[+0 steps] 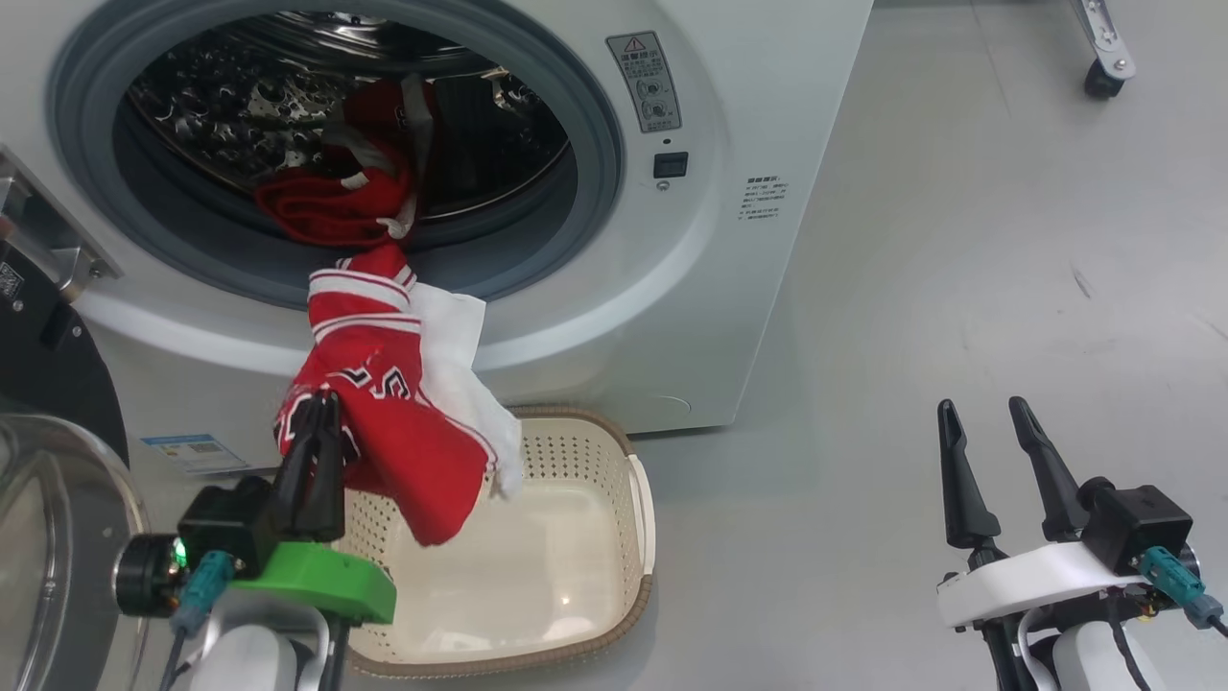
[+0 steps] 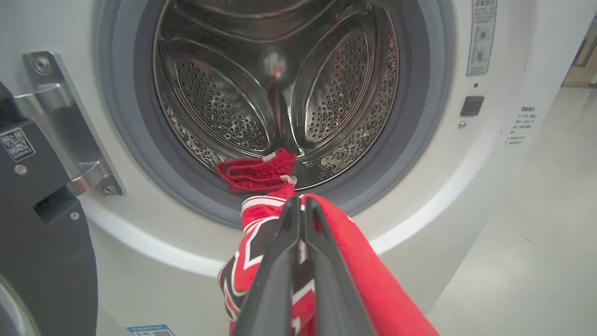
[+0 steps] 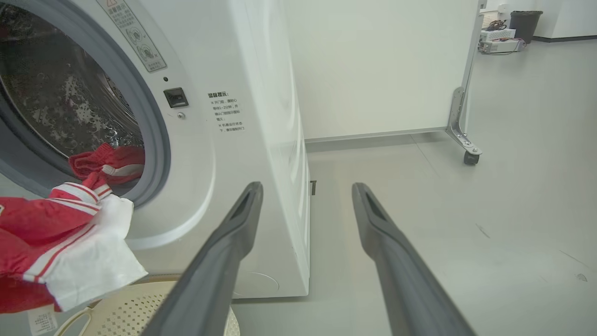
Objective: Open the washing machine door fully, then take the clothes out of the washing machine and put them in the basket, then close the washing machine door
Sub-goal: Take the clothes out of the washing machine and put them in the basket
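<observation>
Now | grey floor, white partition | left fingers clamp jersey | right fingers apart

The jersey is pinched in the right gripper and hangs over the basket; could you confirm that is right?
Not quite: the head view shows the left gripper shut on the jersey, which does hang over the basket; the right gripper stands open and empty.

The grey floor bears the washing machine and the basket.
</observation>
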You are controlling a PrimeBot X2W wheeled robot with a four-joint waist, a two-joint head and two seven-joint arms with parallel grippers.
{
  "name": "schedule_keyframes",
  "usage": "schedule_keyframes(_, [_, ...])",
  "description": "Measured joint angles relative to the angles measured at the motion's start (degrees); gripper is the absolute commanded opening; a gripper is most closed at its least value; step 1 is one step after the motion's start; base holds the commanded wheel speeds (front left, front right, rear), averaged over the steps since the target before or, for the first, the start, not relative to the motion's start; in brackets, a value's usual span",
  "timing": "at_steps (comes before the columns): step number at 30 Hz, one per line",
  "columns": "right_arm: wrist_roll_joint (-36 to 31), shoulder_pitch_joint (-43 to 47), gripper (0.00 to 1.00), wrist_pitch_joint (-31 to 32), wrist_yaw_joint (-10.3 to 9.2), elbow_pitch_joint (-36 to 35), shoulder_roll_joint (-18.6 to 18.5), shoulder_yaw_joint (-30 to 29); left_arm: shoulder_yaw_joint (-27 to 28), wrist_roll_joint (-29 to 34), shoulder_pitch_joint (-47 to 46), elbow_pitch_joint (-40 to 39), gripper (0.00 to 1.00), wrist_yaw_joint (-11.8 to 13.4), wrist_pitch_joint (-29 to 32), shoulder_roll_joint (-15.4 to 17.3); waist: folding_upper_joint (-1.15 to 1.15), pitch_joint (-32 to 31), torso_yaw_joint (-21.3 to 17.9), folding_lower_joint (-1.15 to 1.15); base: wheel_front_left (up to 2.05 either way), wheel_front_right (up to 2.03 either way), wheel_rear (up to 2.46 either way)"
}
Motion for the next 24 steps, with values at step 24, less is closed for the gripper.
schedule_keyframes(24, [1.2, -3.2, 1.00, 0.0, 0.00, -2.2, 0.0, 1.4, -4.9, -2.6, -7.1, 20.9, 0.00, -1.0, 5.2, -0.4, 0.00, 8.7, -4.8, 0.00, 0.00, 0.00, 0.00])
